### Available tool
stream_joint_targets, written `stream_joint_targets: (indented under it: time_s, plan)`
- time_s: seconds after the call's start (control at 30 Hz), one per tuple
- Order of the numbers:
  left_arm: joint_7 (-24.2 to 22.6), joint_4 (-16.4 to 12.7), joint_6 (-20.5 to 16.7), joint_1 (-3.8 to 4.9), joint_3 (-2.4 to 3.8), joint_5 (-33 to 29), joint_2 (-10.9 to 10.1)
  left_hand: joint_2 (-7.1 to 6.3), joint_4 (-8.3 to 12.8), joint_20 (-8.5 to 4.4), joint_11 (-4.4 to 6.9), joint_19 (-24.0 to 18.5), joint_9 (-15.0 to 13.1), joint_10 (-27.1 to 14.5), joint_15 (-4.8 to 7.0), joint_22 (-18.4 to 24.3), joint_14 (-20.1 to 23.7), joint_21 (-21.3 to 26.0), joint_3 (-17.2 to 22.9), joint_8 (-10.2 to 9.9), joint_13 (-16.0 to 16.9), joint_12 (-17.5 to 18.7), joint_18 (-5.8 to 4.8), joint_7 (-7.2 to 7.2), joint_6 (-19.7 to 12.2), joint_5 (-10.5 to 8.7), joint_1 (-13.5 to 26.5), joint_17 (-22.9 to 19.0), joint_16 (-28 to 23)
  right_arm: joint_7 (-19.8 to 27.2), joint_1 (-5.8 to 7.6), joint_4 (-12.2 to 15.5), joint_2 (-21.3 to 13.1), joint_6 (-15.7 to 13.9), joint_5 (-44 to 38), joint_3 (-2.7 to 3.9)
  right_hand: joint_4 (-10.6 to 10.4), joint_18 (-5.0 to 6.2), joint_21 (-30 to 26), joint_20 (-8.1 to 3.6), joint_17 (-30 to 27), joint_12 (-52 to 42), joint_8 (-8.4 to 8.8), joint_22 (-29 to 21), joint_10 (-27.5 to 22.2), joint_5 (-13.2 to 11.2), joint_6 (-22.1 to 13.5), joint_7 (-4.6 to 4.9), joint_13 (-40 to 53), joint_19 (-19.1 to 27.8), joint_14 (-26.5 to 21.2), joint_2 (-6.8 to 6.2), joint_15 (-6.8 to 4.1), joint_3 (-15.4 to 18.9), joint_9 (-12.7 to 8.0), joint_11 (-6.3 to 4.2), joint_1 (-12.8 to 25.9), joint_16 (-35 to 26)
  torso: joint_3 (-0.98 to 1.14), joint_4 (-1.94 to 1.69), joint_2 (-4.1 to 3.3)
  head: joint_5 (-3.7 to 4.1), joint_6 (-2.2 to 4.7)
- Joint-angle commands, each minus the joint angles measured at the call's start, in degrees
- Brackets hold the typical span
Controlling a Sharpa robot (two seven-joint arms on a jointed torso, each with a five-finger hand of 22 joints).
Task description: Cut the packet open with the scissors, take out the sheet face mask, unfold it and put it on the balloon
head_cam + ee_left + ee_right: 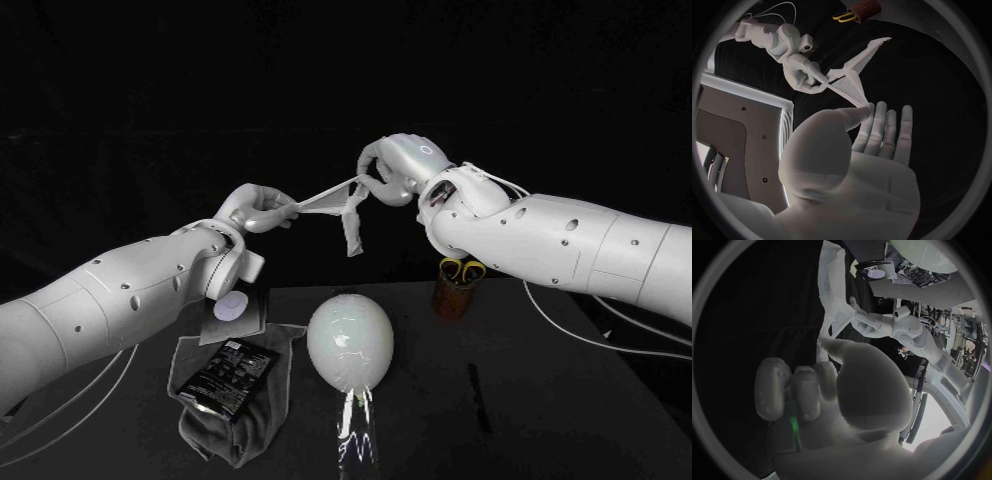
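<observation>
A thin, whitish sheet face mask is held up in the air above the far part of the black table, drawn out between the two hands. It is only partly opened: a narrow band is stretched taut from hand to hand, while a crumpled, twisted fold is seen hanging close to the right hand. One end is pinched by the left hand between the thumb and a fingertip, and the other fingers are held straight and spread apart, as shown in the left wrist view. The other end is clamped by the curled fingers of the right hand, which is set a little higher. Below the mask, well apart from it, a pale, egg-shaped balloon is laid on the table. Beside the balloon, a glossy black packet is rested on a crumpled grey cloth. Yellow-handled scissors are stood in a brown holder near the right arm.
</observation>
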State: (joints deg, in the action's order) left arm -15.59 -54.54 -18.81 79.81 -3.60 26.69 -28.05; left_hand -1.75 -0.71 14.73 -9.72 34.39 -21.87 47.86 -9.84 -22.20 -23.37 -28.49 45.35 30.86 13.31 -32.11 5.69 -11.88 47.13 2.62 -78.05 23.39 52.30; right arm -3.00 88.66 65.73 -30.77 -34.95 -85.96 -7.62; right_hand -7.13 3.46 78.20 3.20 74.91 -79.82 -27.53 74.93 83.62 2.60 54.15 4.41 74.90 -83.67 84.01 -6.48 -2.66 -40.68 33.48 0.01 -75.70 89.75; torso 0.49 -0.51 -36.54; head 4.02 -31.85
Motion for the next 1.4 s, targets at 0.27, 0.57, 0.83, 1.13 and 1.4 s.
stream_joint_targets:
  time_s: [0.27, 0.57, 0.83, 1.13, 1.4]
  plan:
    - [-2.04, -2.83, -3.59, -1.19, 1.48, -10.98, -1.27, 0.37, -0.23, -0.58, 0.33, -0.88, -8.79, 2.58, 0.49, -2.99, -3.25, -4.01, -0.43, -0.47, -1.52, 0.68, 0.7, -0.06, 0.49, 0.15, -0.21, -2.67, -0.07, -0.77, 0.06, -1.03, 0.49, 6.87, -1.29, -0.53, 0.09, -0.91, -0.1, -0.1, 15.09, -0.29, -2.45, 11.72, 0.71, 0.18, 0.3, -0.01, 5.65, -0.71, 5.99, 0.3, -0.56, -0.3, 0.06, 0.08, -0.27, 0.25, -0.03, 0.01, 0.04, -0.02, 0.15]
    - [-3.34, -6.18, -4.21, -1.32, 2.16, -17.9, -2.06, 0.33, -0.29, -1.32, 1.31, -0.63, -10.45, 9.59, 1.88, -7.07, -10.23, -10.05, 0.41, -1.32, -5.05, 5.89, 2.31, 0.28, 0.49, 0.12, -0.11, -7.47, -2.64, -0.75, -1.18, -1.96, 1.01, 7.04, 0.92, -0.92, 0.07, -0.9, -0.15, -0.11, 15.09, -0.2, -2.43, 11.7, 0.66, 0.18, 0.3, -0.01, 5.56, -0.68, 5.99, 0.35, -0.56, -0.33, 0.02, 0.08, -0.26, 0.25, -0.03, -0.04, -0.05, -0.07, 0.18]
    - [-4.26, -5.84, -4.62, -0.27, 2.72, -19.73, -2.53, 0.24, -0.43, -1.05, 1.57, -1.03, -11.37, 11.91, 2.18, -7.85, -11.92, -11.25, 0.55, -1.45, -6.26, 8.53, 2.82, 0.48, 0.64, 0.13, 0.14, -9.03, -3.49, -1.18, -2.59, -3.62, 1.15, 4.67, 0.34, -1.2, 0.06, -0.88, -0.22, -0.11, 15.09, -0.2, -2.41, 11.68, 0.67, 0.18, 0.3, -0.01, 5.57, -0.65, 5.99, 0.4, -0.55, -0.38, -0.01, 0.08, -0.27, 0.25, 0.09, -0.11, -0.03, -0.5, 0.05]
    - [-2.7, -4.89, -2.91, 0.31, 2.78, -18.21, -2.57, 0.2, -0.55, -0.86, 1.69, -0.97, -11.88, 13.07, 2.33, -8.1, -12.75, -11.77, 0.57, -1.55, -6.79, 9.95, 3.24, 0.57, 0.7, 0.13, 0.25, -9.76, -3.85, -1.04, -2.88, -4.4, 0.42, 0.16, -0.22, -1.2, 0.06, -0.94, 0.04, -0.12, 15.09, -0.33, -2.41, 11.75, 0.75, 0.18, 0.3, -0.01, 5.7, -0.77, 5.99, 0.41, -0.55, -0.39, -0.02, 0.07, -0.28, 0.25, -0.03, 0.06, 0.0, -0.58, 0.13]
    - [-1.74, -4.38, -1.76, 0.39, 2.74, -17.48, -2.4, 0.16, -0.6, -0.77, 1.73, -0.95, -12.06, 13.46, 2.36, -8.17, -12.98, -11.93, 0.55, -1.56, -6.94, 10.4, 3.36, 0.6, 0.79, 0.13, 0.3, -9.99, -3.95, -0.32, -2.89, -3.52, 0.11, -1.74, 0.15, -1.11, 0.06, -0.95, 0.08, -0.12, 15.09, -0.35, -2.41, 11.76, 0.77, 0.18, 0.31, -0.01, 5.72, -0.79, 5.99, 0.4, -0.56, -0.39, -0.03, 0.07, -0.27, 0.25, 0.03, -0.08, -0.02, -0.55, 0.21]
